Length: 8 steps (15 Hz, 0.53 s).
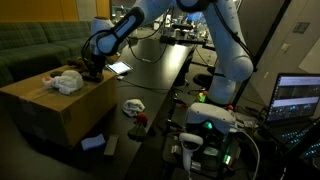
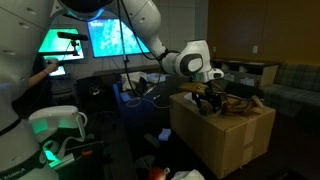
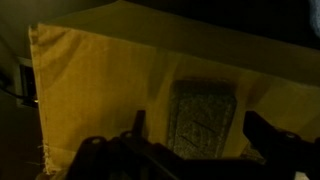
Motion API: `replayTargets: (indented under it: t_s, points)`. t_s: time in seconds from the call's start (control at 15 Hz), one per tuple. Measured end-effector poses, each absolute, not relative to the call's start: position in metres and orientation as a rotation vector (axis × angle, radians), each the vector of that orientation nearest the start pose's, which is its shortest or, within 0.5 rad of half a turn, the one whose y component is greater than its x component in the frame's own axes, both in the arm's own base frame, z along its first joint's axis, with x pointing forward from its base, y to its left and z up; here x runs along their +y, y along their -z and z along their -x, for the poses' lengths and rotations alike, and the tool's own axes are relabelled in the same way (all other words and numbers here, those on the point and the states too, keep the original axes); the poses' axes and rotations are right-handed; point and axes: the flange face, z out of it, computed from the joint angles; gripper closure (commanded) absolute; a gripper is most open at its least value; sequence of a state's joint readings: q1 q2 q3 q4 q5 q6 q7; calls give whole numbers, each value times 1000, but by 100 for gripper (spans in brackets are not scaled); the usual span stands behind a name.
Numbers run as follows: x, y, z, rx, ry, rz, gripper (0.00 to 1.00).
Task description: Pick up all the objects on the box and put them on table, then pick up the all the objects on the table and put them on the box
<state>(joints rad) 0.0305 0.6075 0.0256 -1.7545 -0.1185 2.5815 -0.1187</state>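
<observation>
A pale crumpled bundle [image 1: 62, 82] lies atop the cardboard box [image 1: 55, 115]. Right of it, near the box's edge, the gripper [image 1: 93, 73] hovers with fingers [image 3: 264, 135] apart, straddling 1 flat grey pad [image 3: 205, 120] on the box, seemingly to grasp it.

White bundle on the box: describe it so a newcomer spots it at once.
Find the big cardboard box in front of the green sofa. On its top, beside the gripper, lies a crumpled bundle. It is the whitest thing up there.
</observation>
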Motion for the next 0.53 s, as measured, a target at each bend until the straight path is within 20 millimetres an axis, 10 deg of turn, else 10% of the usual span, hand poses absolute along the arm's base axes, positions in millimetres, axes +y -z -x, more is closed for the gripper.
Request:
replayTargets:
  t_s: [0.4, 0.53]
  points:
    - [40, -234, -686, -453, 327, 3158, 3]
    - [40, -230, -686, -460, 322, 3158, 27]
